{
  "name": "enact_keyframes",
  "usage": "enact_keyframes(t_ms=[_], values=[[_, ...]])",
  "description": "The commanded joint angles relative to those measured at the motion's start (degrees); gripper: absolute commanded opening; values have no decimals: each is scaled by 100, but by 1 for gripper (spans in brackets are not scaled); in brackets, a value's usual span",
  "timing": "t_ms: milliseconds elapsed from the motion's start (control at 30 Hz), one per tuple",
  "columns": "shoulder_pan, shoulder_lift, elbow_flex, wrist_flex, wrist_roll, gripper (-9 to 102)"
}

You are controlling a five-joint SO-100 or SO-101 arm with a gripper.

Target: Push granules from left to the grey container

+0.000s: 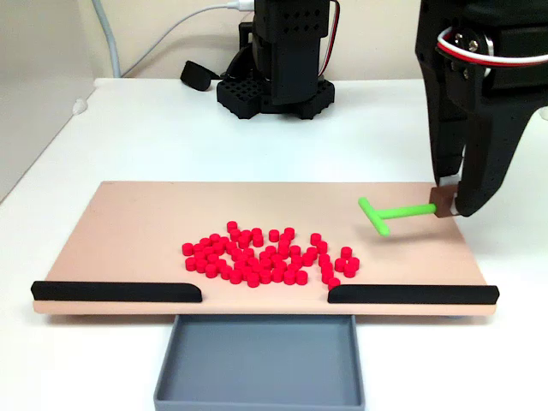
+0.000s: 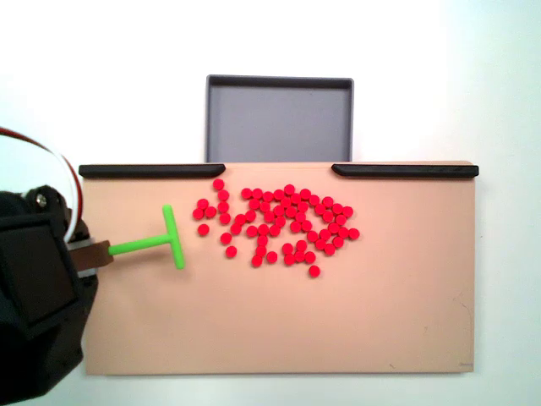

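The granules [image 1: 270, 257] are small bright red cylinders, all alike, lying in a loose flat cluster on the beige board [image 1: 128, 231], spread wider across the board than deep. In the fixed view from above the cluster [image 2: 279, 228] sits near the edge that faces the grey container [image 2: 279, 118], with a few strays at its fringe. The grey container is a shallow slate-grey tray with low walls, touching or just beside the board at the gap between the two black strips [image 1: 116, 291]; its floor looks bare. The green T-shaped pusher [image 1: 392, 212] is held just above the board beside the cluster, apart from it, its long stem running along the board's length and its crossbar toward the granules. The gripper [image 1: 447, 204] holds a brown block at the stem's far end; the fingers seem to pinch it, though the dark housing hides the contact, so I cannot tell for sure. The board and container rest on a white worktop [image 1: 154, 128].
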Motion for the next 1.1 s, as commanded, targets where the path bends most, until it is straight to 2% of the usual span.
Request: enact_keyframes(t_ms=[0,1067], values=[[-88,-44,-343,-18,105,0],[237,-773,-800,-18,79,0]])
